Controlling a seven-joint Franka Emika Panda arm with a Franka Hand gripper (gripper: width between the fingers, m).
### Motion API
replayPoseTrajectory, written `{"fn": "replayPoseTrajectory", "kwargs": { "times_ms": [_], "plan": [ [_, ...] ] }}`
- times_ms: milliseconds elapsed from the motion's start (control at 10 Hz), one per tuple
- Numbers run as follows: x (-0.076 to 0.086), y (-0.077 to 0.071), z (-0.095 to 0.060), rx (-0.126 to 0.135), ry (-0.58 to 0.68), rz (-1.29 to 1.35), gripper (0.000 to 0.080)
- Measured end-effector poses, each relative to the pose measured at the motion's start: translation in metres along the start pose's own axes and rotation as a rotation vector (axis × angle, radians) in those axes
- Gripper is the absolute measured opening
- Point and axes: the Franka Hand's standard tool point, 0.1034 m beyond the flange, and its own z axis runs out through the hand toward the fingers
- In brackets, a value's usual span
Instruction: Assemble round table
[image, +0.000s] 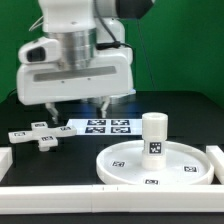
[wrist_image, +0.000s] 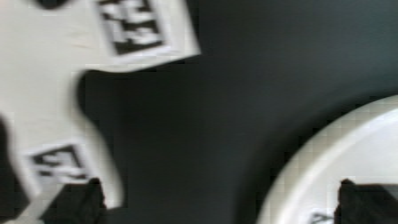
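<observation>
End effector (image: 76, 106) spread wide; square tags on leg (image: 153, 135), disc (image: 106, 166), cross base (image: 38, 133).

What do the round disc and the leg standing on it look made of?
Round disc: apparently white plastic, smooth and matte, judging by its even colour and moulded rim. Cylinder leg: seemingly the same white plastic, with a smooth, uniform surface.

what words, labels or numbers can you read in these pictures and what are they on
No words, brands or numbers can be read in either view.
The only markings are black-and-white square tags, which are patterns, not text: on the marker board, the cross-shaped base, the round disc and the cylinder leg.
</observation>
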Motion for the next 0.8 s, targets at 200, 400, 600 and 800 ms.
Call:
{"fn": "replayPoseTrajectory", "kwargs": {
  "times_ms": [200,400,600,800],
  "plan": [
    [-0.001,0.003,0.0,0.001,0.0,0.029,0.0649],
    [-0.001,0.001,0.0,0.006,0.0,0.14,0.0649],
    [-0.001,0.003,0.0,0.004,0.002,0.256,0.0649],
    [-0.004,0.017,-0.006,-0.001,0.013,0.362,0.0649]
  ]
}}
